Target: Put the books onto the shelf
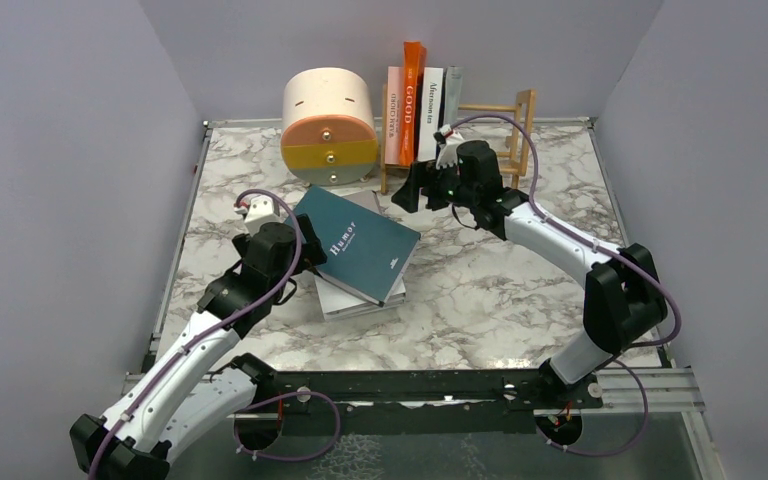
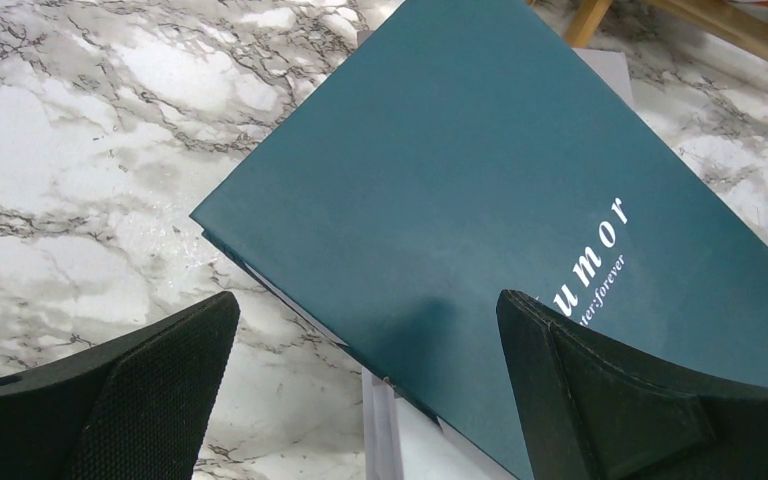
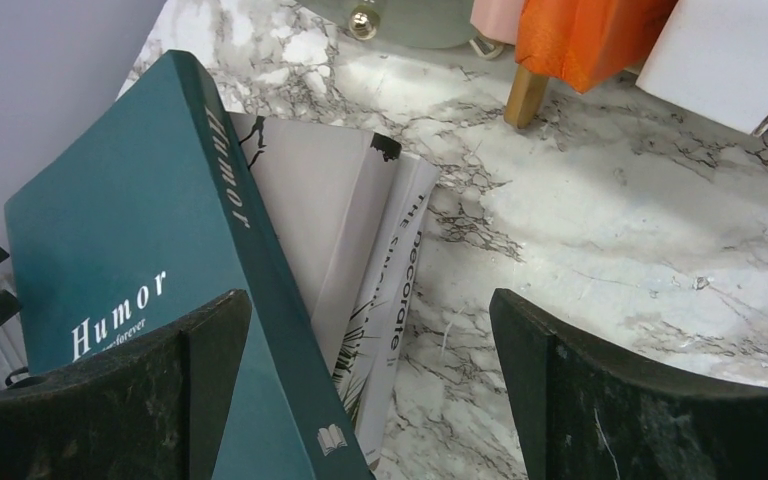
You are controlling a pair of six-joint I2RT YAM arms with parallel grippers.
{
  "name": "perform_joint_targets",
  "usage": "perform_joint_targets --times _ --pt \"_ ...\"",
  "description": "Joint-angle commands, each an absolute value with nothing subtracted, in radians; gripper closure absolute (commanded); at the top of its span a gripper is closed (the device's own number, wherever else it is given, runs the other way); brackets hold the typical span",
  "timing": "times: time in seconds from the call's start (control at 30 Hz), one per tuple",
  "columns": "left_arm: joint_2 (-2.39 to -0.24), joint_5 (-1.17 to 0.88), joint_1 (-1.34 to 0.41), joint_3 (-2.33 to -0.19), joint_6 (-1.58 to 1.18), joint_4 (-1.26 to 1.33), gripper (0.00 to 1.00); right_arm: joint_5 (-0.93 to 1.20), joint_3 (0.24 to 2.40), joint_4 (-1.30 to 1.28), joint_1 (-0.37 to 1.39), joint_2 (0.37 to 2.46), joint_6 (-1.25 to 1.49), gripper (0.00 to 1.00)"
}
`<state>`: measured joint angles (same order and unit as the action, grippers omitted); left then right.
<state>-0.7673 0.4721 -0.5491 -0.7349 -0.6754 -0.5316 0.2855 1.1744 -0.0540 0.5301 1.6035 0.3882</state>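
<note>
Your left gripper (image 2: 365, 305) is spread wide and grasps nothing. It hangs over the near left corner of the teal "Humor" book (image 1: 360, 245), with one finger over the marble table (image 1: 480, 290) and the other over the cover; you cannot tell from the wrist view whether either finger touches the book.

That teal book lies flat and askew on top of two pale books (image 1: 345, 298) in the left middle of the table. The lower of these shows a spine reading "decorate" (image 3: 405, 280) and a green plant on its cover.

Your right gripper (image 1: 410, 188) is also released, its fingers well apart with nothing held between them. It sits just in front of the left end of the wooden book rack (image 1: 518, 125) at the back of the table.

Four books stand upright at the rack's left end: pink (image 1: 393, 115), orange (image 1: 412, 100), white (image 1: 430, 105) and grey (image 1: 452, 95). The rack's right part holds no book.

The round drawer box (image 1: 328, 125) stands just left of the rack
</note>
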Motion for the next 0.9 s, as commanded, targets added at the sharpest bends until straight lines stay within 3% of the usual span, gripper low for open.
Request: perform_joint_targets --times 0.0,0.87 --pt "-0.786 0.457 -0.545 -0.720 -0.679 -0.531 0.01 0.280 1.199 -0.050 0.534 1.635 0.374 0.11" --pt "-1.021 0.482 -0.543 -0.818 -0.592 -0.334 0.01 0.095 1.137 -0.146 0.533 1.586 0.310 0.11"
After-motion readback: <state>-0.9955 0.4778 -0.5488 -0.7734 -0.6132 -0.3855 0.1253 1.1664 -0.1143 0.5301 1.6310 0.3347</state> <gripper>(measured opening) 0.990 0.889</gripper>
